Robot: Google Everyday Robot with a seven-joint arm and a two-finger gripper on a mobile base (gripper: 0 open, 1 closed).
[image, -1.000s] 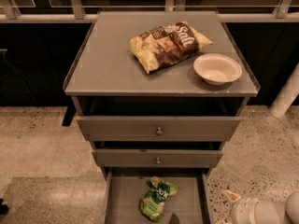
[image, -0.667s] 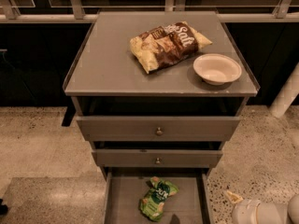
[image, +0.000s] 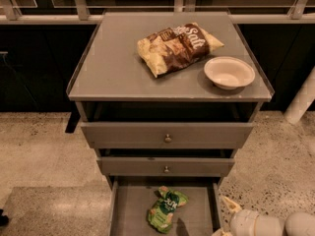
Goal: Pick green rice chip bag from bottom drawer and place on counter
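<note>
The green rice chip bag (image: pixel 166 209) lies crinkled on the flat grey floor of the open bottom drawer (image: pixel 129 215), near its middle. The counter (image: pixel 113 68) is the grey cabinet top with a clear raised edge. My gripper (image: pixel 225 216) is at the lower right of the camera view, just outside the drawer's right wall and to the right of the bag, not touching it. The white arm (image: pixel 261 224) runs off to the right behind it.
A large brown-and-cream "Salt" chip bag (image: pixel 177 45) and a white bowl (image: pixel 229 73) sit on the right half of the counter. The two upper drawers (image: pixel 167 137) with round knobs are slightly open. A white post (image: pixel 302 100) stands at the right on the speckled floor.
</note>
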